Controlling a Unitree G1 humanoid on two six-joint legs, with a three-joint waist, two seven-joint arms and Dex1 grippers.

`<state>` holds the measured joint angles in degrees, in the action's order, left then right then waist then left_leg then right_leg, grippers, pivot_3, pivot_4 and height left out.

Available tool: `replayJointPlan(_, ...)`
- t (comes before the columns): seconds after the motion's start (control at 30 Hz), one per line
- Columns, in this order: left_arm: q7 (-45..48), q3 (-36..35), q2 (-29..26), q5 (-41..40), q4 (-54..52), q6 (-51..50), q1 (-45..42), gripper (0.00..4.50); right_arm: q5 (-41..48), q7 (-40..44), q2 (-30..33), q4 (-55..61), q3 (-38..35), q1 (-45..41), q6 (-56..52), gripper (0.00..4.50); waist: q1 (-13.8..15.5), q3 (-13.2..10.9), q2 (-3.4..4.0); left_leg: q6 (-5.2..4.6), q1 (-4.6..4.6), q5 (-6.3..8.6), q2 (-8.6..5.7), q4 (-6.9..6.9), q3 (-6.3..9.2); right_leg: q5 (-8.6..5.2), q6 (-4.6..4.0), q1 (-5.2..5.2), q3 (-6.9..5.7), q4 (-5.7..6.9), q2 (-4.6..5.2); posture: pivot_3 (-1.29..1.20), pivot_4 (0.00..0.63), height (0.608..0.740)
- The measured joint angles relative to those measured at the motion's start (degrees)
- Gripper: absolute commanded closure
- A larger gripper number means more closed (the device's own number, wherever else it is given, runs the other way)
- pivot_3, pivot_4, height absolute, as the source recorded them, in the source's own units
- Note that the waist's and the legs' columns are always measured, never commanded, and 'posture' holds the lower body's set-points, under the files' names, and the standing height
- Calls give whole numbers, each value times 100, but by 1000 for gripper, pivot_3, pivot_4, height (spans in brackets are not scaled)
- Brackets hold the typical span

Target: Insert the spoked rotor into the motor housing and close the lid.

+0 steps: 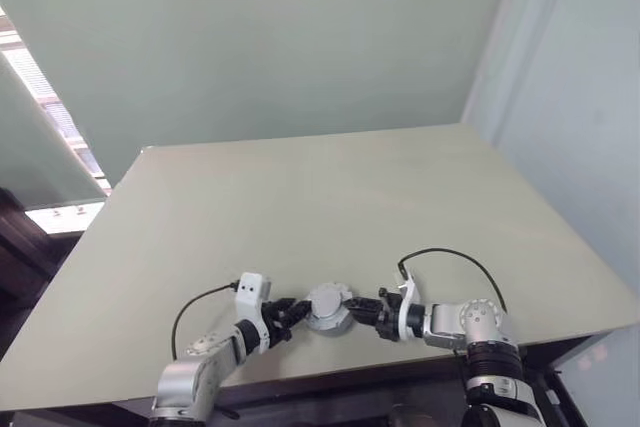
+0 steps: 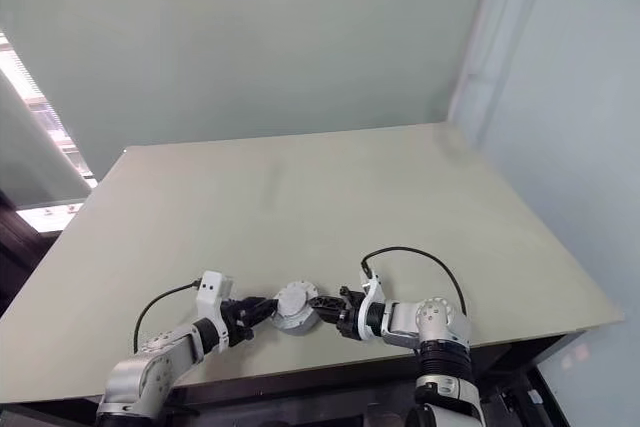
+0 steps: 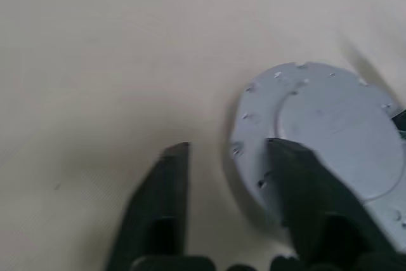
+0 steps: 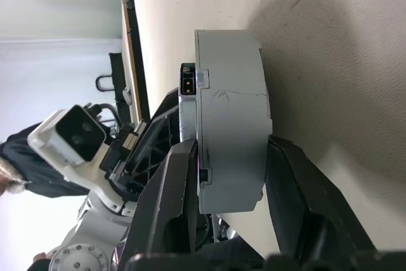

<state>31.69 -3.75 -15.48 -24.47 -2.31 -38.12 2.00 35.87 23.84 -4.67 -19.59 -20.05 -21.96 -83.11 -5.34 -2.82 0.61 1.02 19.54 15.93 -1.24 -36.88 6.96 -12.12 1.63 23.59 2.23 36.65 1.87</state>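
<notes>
- Left eye view takes in a pale beige tabletop [image 1: 300, 207] in front of a plain grey-green wall [image 1: 250, 37], with a bright window strip at the robot's left and a pale curtain at its right.
- Most of the tabletop is bare; its far edge and both side edges lie well away from the work, which sits close to the near edge, so the open room is ahead and to either side.
- The motor housing [image 1: 328, 307] is between the two hands, near the front edge, a squat grey puck with its lid [image 3: 330, 125] closed on it.
- In the right wrist view the housing [image 4: 229, 118] is level, lid face up and base toward the tabletop, so its short axis is upright.
- The right hand [image 1: 368, 308] is closed on the housing, one black finger on each flat face.
- The left hand [image 3: 235, 176] is open just beside the housing; one finger overlaps the lid's edge, and I cannot tell whether it touches.
</notes>
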Motion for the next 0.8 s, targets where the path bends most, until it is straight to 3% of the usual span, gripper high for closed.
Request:
replayJointPlan(0.13, 2, -460, 11, -432, -60, -116, -9, 0, 2, -5, -45, -8, 37, 0, 56, 3293, -35, -11, -11, 0, 3, 0, 6, 1, 0, 0, 0, 5, 0, 1, -3, 0, 0, 740)
replayJointPlan(0.4, -429, -1754, 114, -1989, -356, -1220, 67, 0, 81, -34, -158, -120, -168, 2, 143, 3293, -64, -21, -23, 1, 5, 1, 14, 3, -2, 0, 0, 12, -2, 2, -9, 0, 0, 740)
replayJointPlan(0.8, -882, -2222, 674, -3371, -541, -1704, 535, 0, 304, -236, -429, -178, -429, -239, 112, 3294, -11, -49, -34, 1, 98, -1, 1, -6, 0, 12, 10, 90, 4, 2, -1, 0, 0, 740)
